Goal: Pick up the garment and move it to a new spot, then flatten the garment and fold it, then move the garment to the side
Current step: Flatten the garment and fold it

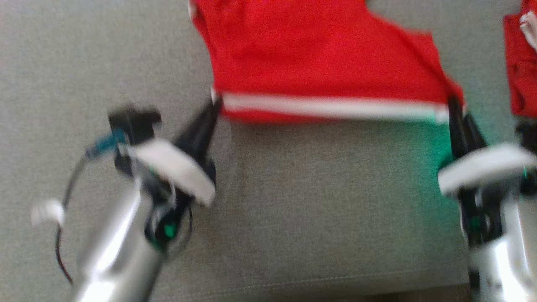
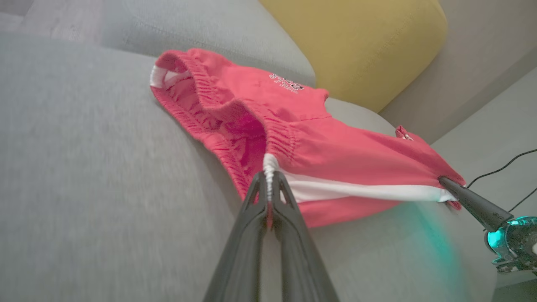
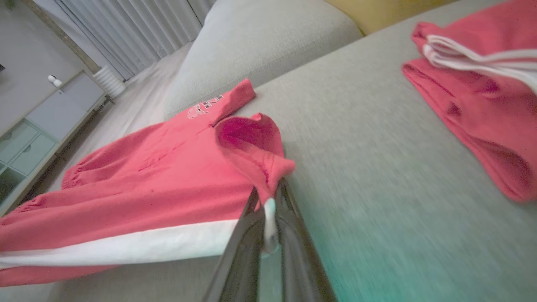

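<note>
The red garment (image 1: 319, 63) lies on the grey fabric sofa seat (image 1: 293, 201), toward the far side, with its white-striped near edge stretched between the two grippers. The left gripper (image 2: 268, 182) is clamped on the waistband corner at the left. The right gripper (image 3: 270, 201) is clamped on the hem corner at the right. A second red garment (image 1: 520, 71) lies well apart to the right. Beyond the seat — a yellow cushion (image 2: 356, 42), pale curtains (image 3: 138, 29) and a low cabinet (image 3: 37, 126). The head view is blurred.
</note>
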You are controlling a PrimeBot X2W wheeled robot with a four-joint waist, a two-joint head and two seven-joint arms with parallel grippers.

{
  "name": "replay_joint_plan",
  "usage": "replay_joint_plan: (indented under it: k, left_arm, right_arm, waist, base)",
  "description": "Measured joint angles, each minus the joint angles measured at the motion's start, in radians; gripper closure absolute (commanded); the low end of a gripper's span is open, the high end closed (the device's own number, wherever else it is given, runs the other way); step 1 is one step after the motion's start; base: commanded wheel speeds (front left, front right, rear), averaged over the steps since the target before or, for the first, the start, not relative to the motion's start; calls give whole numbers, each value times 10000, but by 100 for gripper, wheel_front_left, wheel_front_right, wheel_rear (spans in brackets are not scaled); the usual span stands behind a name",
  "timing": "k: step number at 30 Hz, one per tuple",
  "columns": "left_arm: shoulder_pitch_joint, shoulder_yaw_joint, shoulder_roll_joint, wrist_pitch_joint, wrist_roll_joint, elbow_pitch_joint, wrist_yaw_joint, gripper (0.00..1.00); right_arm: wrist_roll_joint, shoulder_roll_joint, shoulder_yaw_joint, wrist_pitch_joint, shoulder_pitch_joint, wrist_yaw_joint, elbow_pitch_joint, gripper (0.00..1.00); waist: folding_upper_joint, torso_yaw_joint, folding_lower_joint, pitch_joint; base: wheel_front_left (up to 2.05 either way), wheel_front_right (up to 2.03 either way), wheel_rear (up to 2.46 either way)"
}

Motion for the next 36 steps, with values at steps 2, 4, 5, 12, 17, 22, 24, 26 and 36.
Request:
replay_joint_plan:
  k: [2,4,5,12,17,22,24,26,36]
  left_arm:
    - [1069,-151,61,23,-148,-642,203,100]
    - [2136,-276,140,92,-244,-1237,451,100]
    - [2637,-311,201,134,-242,-1532,608,100]
    - [5666,-506,314,171,-869,-3160,1438,100]
    - [6551,-740,265,196,-1108,-3578,1511,100]
    - [6592,-838,251,316,-1206,-4103,1511,100]
    - [6410,-817,178,485,-1396,-4353,1507,100]
    - [6081,-798,109,692,-1638,-4539,1496,100]
    - [3922,-539,-587,1369,-2196,-4270,1607,100]
  right_arm:
    - [-199,6,-153,92,1087,0,-489,100]
    - [-439,56,-339,199,2065,0,-926,100]
    - [-479,86,-426,267,2499,0,-1152,100]
    - [-698,412,-1124,752,5231,2,-2704,100]
    - [-604,479,-1499,1057,6032,2,-3312,100]
    - [-437,481,-1618,1572,5915,2,-3730,100]
    - [-525,479,-1553,1933,5474,2,-3822,100]
    - [-583,468,-1446,2376,4688,2,-3893,100]
    - [-859,-416,-1214,4322,333,2,-2571,100]
  waist:
    - [0,25,0,-320]
    - [0,62,0,-652]
    - [0,82,0,-818]
    - [0,305,-1,-1788]
    - [0,538,-1,-1988]
    - [0,684,0,-1946]
    - [0,750,0,-1877]
    - [0,806,0,-1779]
    - [0,1339,0,-961]
  base:
    - [0,0,0]
    - [0,0,0]
    - [0,0,0]
    - [0,0,0]
    - [0,0,0]
    - [0,0,0]
    - [0,0,0]
    - [0,0,0]
    - [0,0,0]
